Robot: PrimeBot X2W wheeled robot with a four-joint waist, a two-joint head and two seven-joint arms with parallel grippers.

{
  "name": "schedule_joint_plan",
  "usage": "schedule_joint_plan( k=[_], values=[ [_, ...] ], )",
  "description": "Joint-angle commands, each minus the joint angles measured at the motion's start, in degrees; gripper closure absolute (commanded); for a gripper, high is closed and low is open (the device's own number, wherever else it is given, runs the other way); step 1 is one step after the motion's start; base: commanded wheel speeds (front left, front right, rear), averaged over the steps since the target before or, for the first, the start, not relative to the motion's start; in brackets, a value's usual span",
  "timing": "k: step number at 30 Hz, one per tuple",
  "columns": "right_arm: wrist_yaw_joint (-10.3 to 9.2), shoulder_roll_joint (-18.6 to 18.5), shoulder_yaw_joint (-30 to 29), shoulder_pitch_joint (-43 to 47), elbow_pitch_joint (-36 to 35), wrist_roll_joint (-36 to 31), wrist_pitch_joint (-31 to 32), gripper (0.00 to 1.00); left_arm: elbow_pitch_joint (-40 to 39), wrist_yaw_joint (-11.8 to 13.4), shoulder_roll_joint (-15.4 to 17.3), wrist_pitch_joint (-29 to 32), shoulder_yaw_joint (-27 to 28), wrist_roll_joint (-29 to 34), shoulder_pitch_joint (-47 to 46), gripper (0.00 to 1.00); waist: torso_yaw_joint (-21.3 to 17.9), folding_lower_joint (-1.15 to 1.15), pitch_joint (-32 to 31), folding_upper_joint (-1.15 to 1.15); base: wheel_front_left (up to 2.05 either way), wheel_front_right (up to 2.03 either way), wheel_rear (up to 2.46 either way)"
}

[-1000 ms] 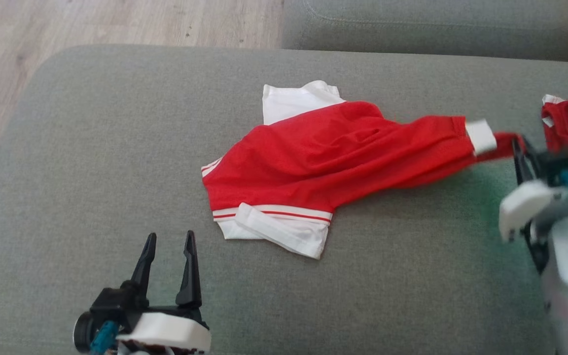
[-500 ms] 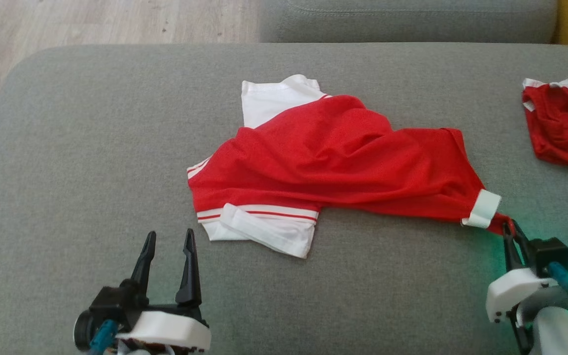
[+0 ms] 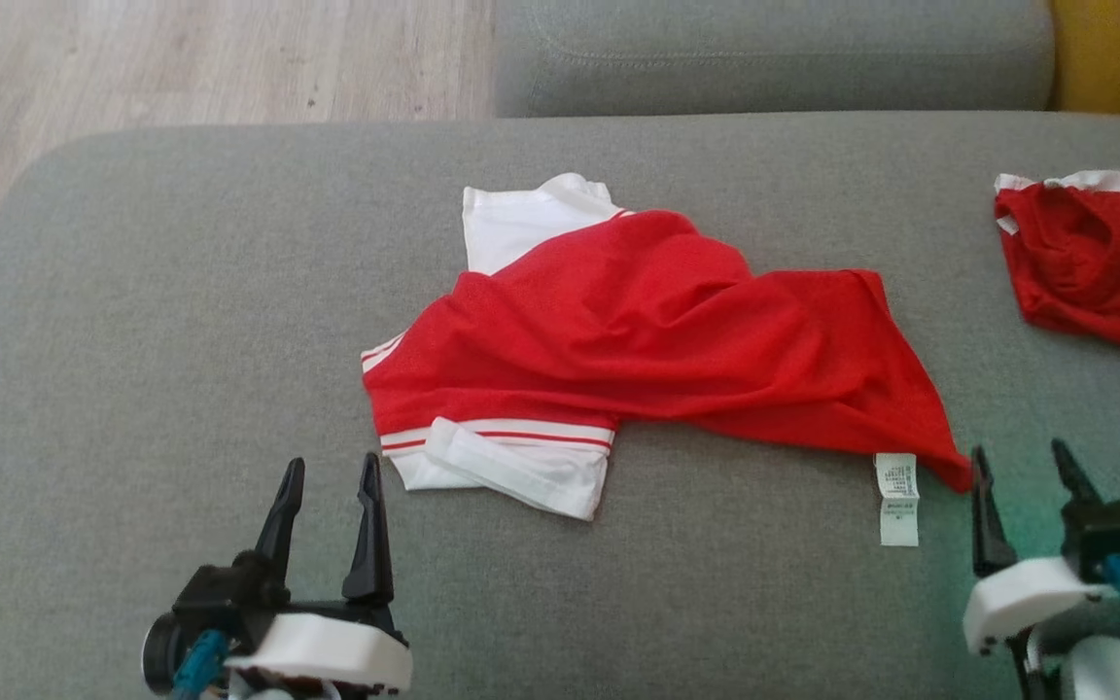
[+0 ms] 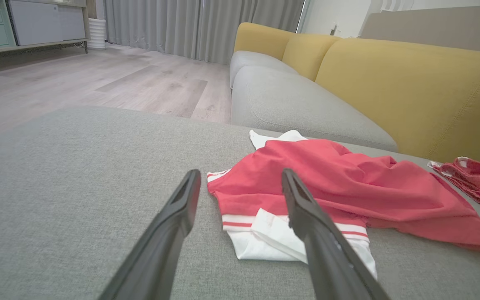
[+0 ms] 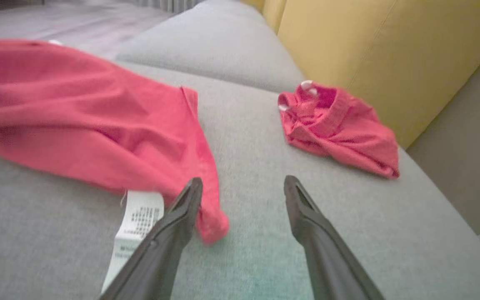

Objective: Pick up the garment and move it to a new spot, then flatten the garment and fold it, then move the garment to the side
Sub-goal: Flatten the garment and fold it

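A red garment with white sleeves and white trim lies rumpled on the grey sofa cushion; it also shows in the left wrist view and the right wrist view. Its white care label lies flat by its near right corner. My right gripper stands open just right of that red corner, its left finger beside the cloth tip, with nothing between its fingers. My left gripper is open near the cushion's front, short of the folded white sleeve.
A second red garment lies crumpled at the cushion's right, beside the yellow backrest. Another grey seat cushion lies beyond, and wooden floor lies past the cushion's left and far edge.
My right gripper drew the garment's corner toward the cushion's front right, then opened and let it go; the corner and label now lie flat. The left gripper has stayed put. The head camera shifted.
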Motion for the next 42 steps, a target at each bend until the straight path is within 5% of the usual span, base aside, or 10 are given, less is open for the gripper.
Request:
schedule_joint_plan(
  k=[1, 17, 31, 42],
  values=[
    [0.36, -0.44, 1.73, -0.98, -3.06, 0.51, -0.45, 0.00, -1.38, -0.24, 0.50, -0.71, 2.56, 0.58, -1.57, 0.00, -0.13, 0.00, -0.50, 0.00, 0.00, 0.00, 0.00],
    [0.36, -0.32, 8.54, 0.77, -14.63, 8.94, 3.25, 0.00, 1.81, -2.19, -0.83, 0.26, -0.09, 0.27, -2.53, 0.00, 0.64, 0.00, -3.97, 0.00, 0.00, 0.00, 0.00],
    [0.36, -0.32, 12.26, -0.66, -16.20, 10.71, 3.65, 0.00, 25.25, -10.14, -8.64, 4.34, -2.40, -5.12, -13.27, 0.00, -5.18, 0.00, -0.95, 0.00, 0.00, 0.00, 0.00],
    [0.36, -0.32, 12.00, -1.64, -17.01, 10.51, 3.13, 0.00, 36.64, -12.65, -10.11, 1.35, 1.18, -8.46, -18.52, 0.00, -8.95, 0.00, 1.75, 0.00, 0.00, 0.00, 0.00]
  ],
)
